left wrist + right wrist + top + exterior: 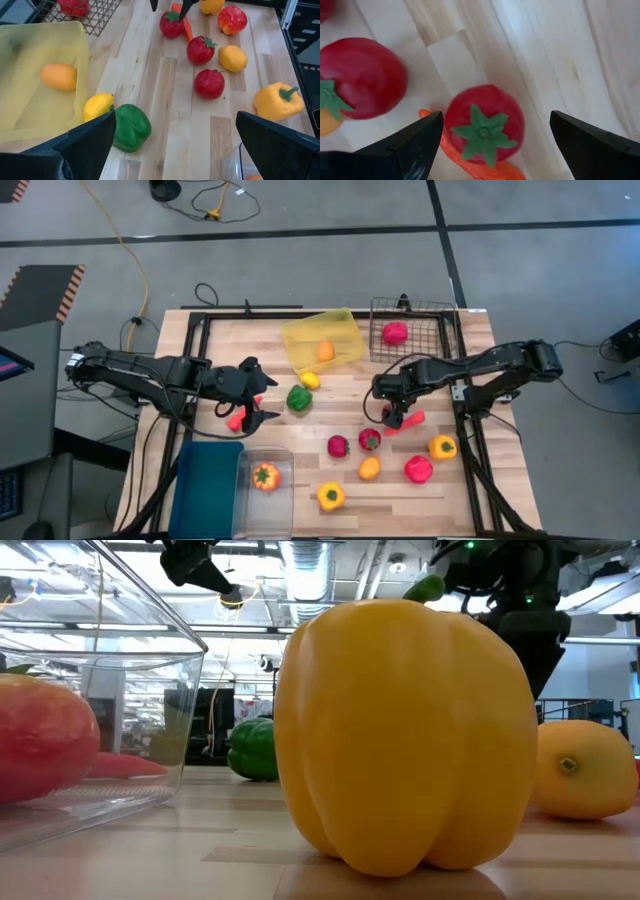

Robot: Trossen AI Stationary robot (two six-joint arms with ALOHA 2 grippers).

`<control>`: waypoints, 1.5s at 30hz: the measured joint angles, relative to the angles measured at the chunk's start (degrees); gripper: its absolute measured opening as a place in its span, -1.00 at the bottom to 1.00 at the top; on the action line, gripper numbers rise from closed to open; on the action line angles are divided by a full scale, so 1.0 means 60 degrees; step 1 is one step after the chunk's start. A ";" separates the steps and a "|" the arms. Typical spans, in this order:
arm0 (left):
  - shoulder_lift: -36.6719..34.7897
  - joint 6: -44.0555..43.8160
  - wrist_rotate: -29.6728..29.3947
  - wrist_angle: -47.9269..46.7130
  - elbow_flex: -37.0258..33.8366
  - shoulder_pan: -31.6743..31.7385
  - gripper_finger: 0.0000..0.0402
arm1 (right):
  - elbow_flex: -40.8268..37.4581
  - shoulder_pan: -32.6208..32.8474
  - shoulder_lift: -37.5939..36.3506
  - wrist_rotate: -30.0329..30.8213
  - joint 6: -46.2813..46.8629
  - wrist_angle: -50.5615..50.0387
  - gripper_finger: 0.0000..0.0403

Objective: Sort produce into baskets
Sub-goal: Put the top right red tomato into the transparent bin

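Note:
My right gripper (392,412) (492,125) is open over a red tomato (484,127) that lies against an orange-red carrot (412,420); its fingers stand on either side of the tomato without touching it. My left gripper (262,398) (175,130) is open and empty above the table, next to a green pepper (298,397) and a lemon (310,380). A red piece (238,420) lies below it. The yellow tray (345,330) holds an orange fruit (325,351). The wire basket (430,315) holds a red piece (395,333). The clear bin (265,500) holds an orange-red pepper (265,476).
A blue bin (207,480) stands at the near left beside the clear bin. Two more tomatoes (338,446) (370,440), a lemon (369,468), a red apple (418,469), an orange-yellow pepper (441,446) and a yellow pepper (331,496) lie loose on the near right of the table.

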 joint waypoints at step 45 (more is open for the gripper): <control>0.0004 0.0256 0.0000 0.0004 0.0000 0.0000 0.99 | -0.0336 0.0403 0.0006 -0.0007 0.0772 0.1445 0.64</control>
